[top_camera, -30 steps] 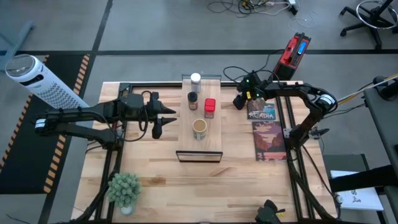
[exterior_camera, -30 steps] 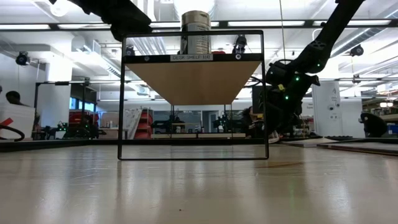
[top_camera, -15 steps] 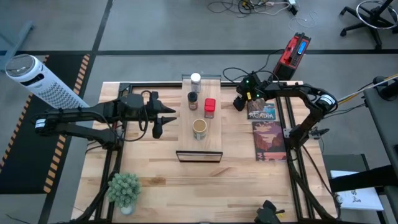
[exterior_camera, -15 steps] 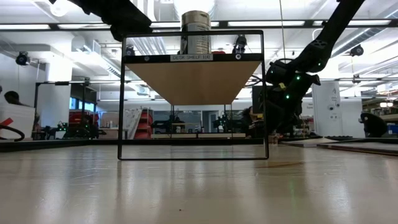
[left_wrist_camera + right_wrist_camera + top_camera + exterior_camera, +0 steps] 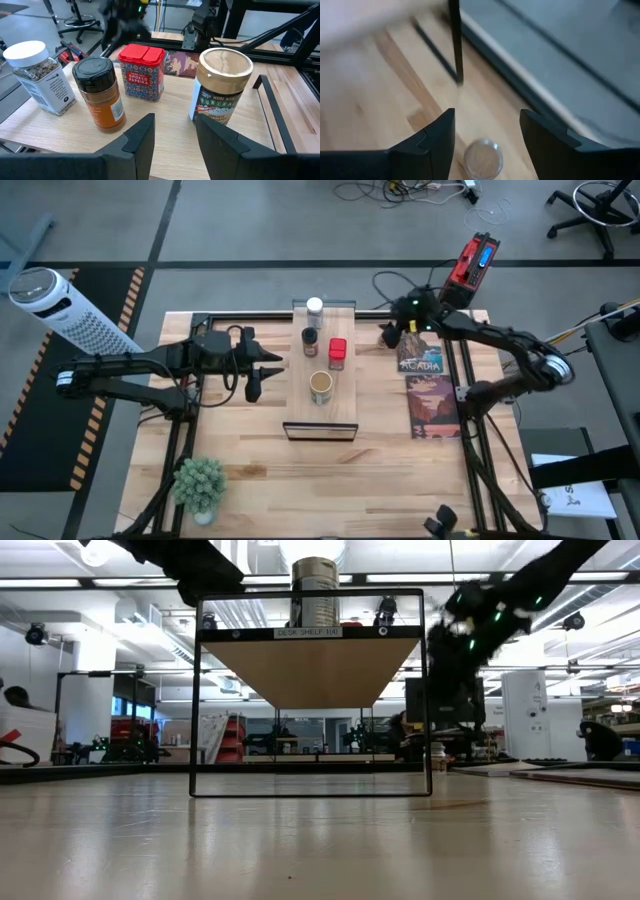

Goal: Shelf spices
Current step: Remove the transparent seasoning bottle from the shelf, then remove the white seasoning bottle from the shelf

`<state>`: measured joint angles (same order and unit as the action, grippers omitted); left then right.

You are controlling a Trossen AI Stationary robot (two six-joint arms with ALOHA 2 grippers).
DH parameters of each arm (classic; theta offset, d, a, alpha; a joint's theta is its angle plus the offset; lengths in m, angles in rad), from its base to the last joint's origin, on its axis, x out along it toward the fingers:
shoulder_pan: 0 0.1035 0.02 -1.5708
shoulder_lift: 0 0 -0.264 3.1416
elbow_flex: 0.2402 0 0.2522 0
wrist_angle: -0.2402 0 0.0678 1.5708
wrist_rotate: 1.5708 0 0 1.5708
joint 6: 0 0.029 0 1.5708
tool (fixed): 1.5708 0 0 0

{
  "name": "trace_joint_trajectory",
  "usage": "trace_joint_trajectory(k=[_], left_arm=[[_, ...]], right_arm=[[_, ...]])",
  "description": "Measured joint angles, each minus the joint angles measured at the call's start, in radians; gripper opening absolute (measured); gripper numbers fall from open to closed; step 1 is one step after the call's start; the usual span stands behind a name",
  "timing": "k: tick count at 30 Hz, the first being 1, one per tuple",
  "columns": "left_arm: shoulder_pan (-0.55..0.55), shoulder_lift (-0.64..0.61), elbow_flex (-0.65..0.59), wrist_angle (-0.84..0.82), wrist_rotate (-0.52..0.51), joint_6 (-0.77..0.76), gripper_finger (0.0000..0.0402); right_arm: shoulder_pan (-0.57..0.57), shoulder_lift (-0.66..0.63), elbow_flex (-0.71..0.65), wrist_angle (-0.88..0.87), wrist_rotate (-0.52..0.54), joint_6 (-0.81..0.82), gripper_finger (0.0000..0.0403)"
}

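So up close in the left wrist view, the left gripper [image 5: 174, 131] has its two dark, blocky fingers partly open, gripping nothing, parked just off the left edge of the shelf [image 5: 345, 408]. That shelf is a narrow pale-wood board on a thin black wire frame, paler than the butcher-block tabletop [image 5: 260, 460], and all four spices stand upright on it.

Nearest to that gripper is the wider round jar [image 5: 220, 87] with a tan paper-looking top and a teal label. Next to it is the squat red tin [image 5: 141, 71], boxy, with a patterned label that reads smoked paprika. Then there's the cylindrical jar [image 5: 98, 92] with a glossy black lid and orange-brown powder inside, and last the clear jar [image 5: 41, 76] with a flat white cap and grainy dark seasoning.

Farther off, the right gripper [image 5: 393, 332] hangs over the far right part of the table, right of the shelf and beside the flat printed game box [image 5: 432, 392]. Its fingers stand partly apart and I see nothing between them. In its own wrist view a small round clear-lidded thing [image 5: 483, 159] sits on the wood below them; can't tell what it is.

A fuzzy little green plant [image 5: 200, 480] sits at the near left corner.
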<state>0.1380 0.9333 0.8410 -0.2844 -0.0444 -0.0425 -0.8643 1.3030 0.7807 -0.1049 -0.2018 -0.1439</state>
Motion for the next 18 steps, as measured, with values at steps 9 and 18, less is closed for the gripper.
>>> trace_joint_trajectory(k=[9,18], left_arm=[[0.0,-0.004,0.0,0.002,-0.124,0.038,0.0133],[0.001,-0.045,0.0,0.061,-0.201,0.077,0.0133]], right_arm=[[0.016,-0.234,0.091,-0.044,-0.094,-0.014,0.0199],[0.05,-0.065,0.414,-0.162,-0.214,-0.06,0.0199]])
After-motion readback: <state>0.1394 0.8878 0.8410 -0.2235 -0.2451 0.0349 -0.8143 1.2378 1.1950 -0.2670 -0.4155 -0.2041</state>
